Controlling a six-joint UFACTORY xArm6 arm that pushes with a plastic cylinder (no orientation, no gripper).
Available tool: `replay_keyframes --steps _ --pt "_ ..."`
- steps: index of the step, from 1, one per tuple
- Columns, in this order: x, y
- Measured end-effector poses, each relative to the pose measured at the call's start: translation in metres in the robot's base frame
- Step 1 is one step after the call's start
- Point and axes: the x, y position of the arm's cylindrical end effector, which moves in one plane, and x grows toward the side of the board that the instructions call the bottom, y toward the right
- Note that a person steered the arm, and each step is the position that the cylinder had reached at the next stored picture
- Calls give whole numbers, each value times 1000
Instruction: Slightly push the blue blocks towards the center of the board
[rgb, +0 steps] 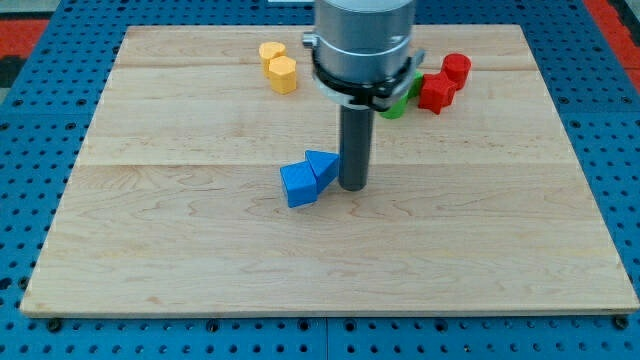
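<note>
Wooden board (200, 260) | blue blocks (308, 178) touching my tip (352, 187), its left | claw unseen

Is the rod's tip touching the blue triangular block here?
Touching, as far as the camera view shows: my tip sits flush against the blue triangular block's right edge, no board visible between them.

Arm: one, entering from the view's top, silver cylindrical housing with black collar. Rod: dark, straight, upright. My tip (353, 187): touching the blue triangular block's (322, 166) right side.
</note>
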Motion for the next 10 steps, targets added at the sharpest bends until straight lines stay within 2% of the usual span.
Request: replay_keyframes --steps 1,2,3,10 --pt "26 54" --pt "31 33" --pt "5 -16" --pt "18 -23"
